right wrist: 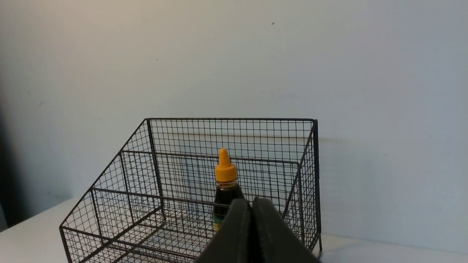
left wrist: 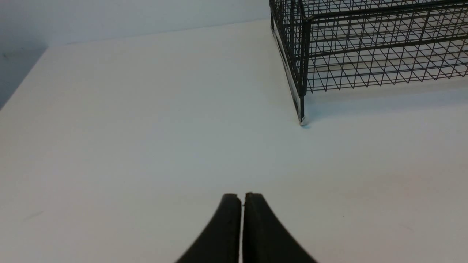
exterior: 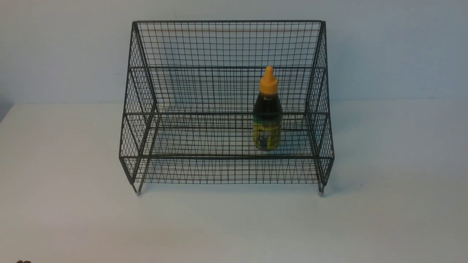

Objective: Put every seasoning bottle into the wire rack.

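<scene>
The black wire rack [exterior: 226, 54] stands on the white table at centre back. One seasoning bottle [exterior: 267, 113], dark with an orange nozzle cap and a yellow-green label, stands upright on the lower tier toward the right. It also shows in the right wrist view [right wrist: 225, 182] inside the rack [right wrist: 164, 175]. My right gripper [right wrist: 251, 201] is shut and empty, back from the rack with the bottle beyond it. My left gripper [left wrist: 242, 195] is shut and empty over bare table, short of the rack's front left foot [left wrist: 302, 122]. Only the tip of my left gripper shows in the front view.
The white table [exterior: 73, 204] stretches around the rack, with a pale wall behind. The table's left edge [left wrist: 22, 84] shows in the left wrist view.
</scene>
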### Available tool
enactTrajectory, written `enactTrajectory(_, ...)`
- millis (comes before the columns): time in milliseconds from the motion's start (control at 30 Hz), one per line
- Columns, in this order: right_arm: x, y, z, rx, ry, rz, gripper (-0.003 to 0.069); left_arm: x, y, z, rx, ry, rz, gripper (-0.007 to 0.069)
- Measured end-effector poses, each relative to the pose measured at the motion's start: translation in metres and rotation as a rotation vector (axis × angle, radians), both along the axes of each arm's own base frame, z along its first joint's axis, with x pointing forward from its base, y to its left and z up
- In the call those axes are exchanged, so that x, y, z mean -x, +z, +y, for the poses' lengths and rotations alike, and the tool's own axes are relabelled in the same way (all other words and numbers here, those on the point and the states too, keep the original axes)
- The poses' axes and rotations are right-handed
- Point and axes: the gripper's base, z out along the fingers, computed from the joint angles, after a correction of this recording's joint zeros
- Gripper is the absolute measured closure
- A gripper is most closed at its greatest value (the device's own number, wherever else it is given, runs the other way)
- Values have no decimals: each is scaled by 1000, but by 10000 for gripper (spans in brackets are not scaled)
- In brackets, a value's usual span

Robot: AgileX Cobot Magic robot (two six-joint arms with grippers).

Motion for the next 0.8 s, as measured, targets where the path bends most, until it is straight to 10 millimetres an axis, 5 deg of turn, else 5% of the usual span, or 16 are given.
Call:
enactTrajectory(300,1,-5,-6,-18,-103,-10,673,0,0,0,0,0,0,629)
enactTrajectory(667,-11,-80,-20,53,-415,206,673,0,0,0,0,0,0,629)
enactTrajectory(800,-9,-93,-23,85,-448,342,673,0,0,0,0,0,0,629)
